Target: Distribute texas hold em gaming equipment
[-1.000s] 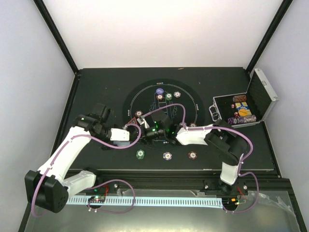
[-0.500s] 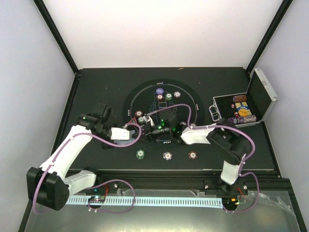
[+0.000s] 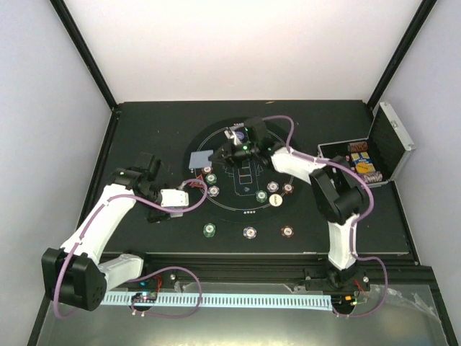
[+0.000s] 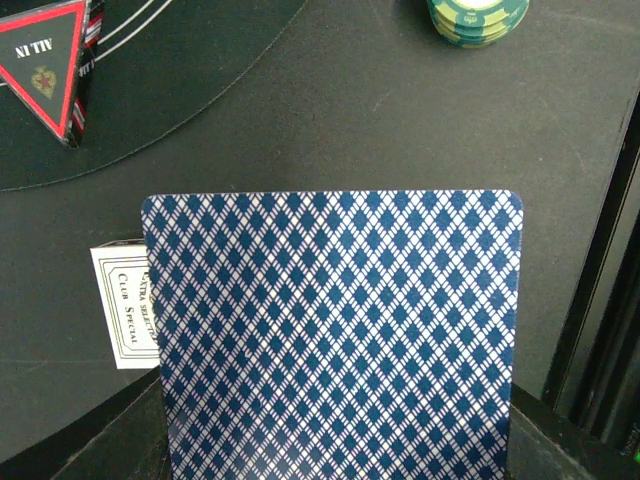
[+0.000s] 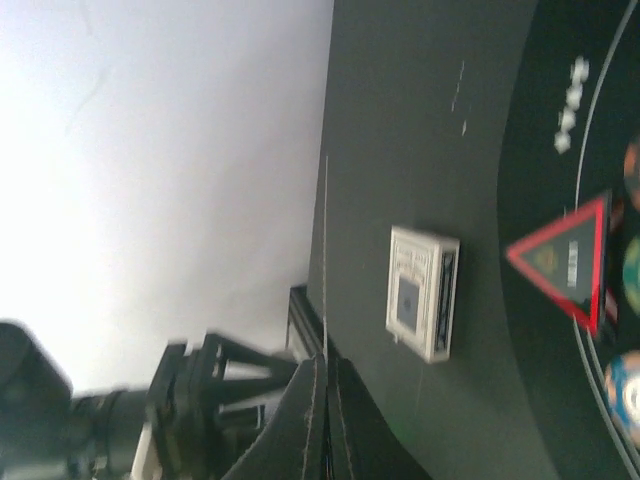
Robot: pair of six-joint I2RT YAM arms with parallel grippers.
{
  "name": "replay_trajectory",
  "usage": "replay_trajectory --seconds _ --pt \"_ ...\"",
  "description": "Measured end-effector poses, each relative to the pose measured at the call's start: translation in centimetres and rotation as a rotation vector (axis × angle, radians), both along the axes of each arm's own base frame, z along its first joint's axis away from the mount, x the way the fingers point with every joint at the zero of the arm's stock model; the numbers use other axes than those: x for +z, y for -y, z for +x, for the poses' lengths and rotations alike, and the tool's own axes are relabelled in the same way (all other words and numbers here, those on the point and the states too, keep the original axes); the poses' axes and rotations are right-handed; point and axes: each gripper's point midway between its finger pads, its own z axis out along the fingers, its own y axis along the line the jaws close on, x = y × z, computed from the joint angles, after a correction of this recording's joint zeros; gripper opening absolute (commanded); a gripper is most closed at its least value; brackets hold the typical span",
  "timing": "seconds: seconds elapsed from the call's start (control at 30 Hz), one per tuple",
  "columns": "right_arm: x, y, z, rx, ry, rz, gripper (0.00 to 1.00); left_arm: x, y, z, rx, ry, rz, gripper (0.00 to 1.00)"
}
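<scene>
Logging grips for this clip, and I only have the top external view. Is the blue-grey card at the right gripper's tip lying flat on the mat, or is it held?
Observer: Held. The right wrist view shows the right gripper shut on that blue-grey card, seen edge-on between the fingers.
Reviewer: Does the left gripper hold anything?
Observer: Yes. In the left wrist view, the left gripper holds a diamond-backed card that fills the lower frame.
Reviewer: Is anything under it?
Observer: A white card box printed "Club Special" lies beneath, partly hidden by that card.
</scene>
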Motion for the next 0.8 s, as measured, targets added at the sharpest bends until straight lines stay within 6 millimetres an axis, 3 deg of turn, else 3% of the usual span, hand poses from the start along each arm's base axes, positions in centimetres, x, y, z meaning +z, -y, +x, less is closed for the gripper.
replay_trajectory --seconds 0.07,0.1,0.13,0.27,0.43,0.57,0.67,0.8 --pt "-0.2 -1.3 2.1 0.007 0.018 -0.022 0.01 0.3 0.1 0.0 0.01 -0.004 -0.006 0.02" --pt "0.6 -1.9 3.0 0.011 0.044 -0.019 0.01 0.5 0.1 0.1 0.017 -0.003 -0.01 0.01" --pt "-1.2 -2.4 3.8 0.014 0.027 -0.042 0.01 0.7 0.2 0.1 0.024 -0.005 -0.015 0.02" --pt "-4.9 -4.3 6.9 0.016 -0.006 -0.104 0.01 0.9 0.5 -0.2 0.051 -0.025 -0.036 0.02" --pt "-9.8 -5.0 8.4 0.008 -0.077 -0.177 0.01 1.0 0.7 -0.7 0.074 -0.044 -0.055 0.02" --pt "-11.8 -5.5 9.1 0.001 -0.103 -0.209 0.15 1.2 0.7 -1.0 0.085 -0.047 -0.064 0.02" --pt "-11.7 -5.8 9.4 0.002 -0.095 -0.218 0.34 1.3 0.7 -1.1 0.091 -0.05 -0.066 0.02" --pt "-11.2 -5.6 9.5 -0.001 -0.073 -0.239 0.46 1.6 0.7 -1.3 0.092 -0.043 -0.07 0.02"
